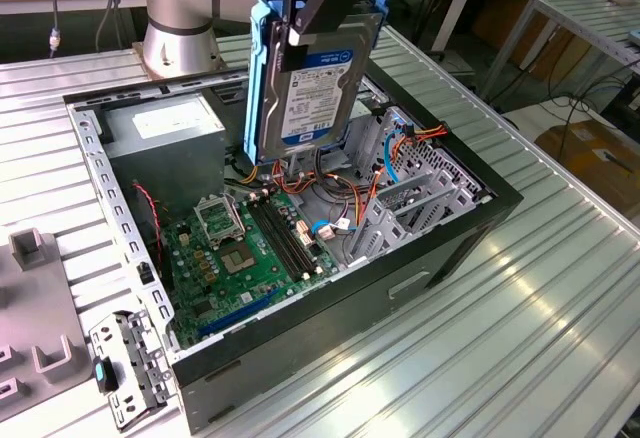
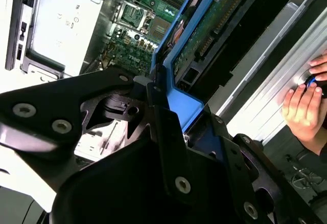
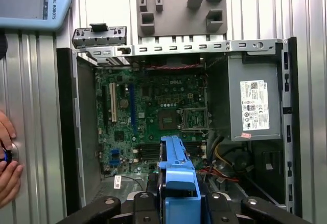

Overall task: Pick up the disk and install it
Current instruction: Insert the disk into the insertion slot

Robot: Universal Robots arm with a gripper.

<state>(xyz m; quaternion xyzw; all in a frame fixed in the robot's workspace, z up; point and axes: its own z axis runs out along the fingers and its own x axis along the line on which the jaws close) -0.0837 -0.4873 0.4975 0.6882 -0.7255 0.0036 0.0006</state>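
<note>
The disk (image 1: 312,88) hangs upright above the open computer case (image 1: 440,253), its white-and-blue label facing the exterior camera and blue rails along its sides. My gripper (image 1: 318,3) is shut on its upper end from above. The disk hovers over the middle of the case, above the cables between the motherboard (image 1: 245,248) and the metal drive bays (image 1: 420,193). In the first wrist view the disk's blue rail (image 3: 177,175) sits between the black fingers (image 3: 148,208), with the motherboard (image 3: 153,111) below. The second wrist view shows the disk's circuit-board underside (image 2: 209,29).
A grey power supply with a white sticker (image 1: 165,123) (image 3: 254,106) fills one corner of the case. A person's hand (image 2: 301,106) (image 3: 7,168) rests on the ribbed table beside the case. A grey fixture (image 1: 40,358) and a metal bracket (image 1: 125,368) lie outside at the exterior view's left.
</note>
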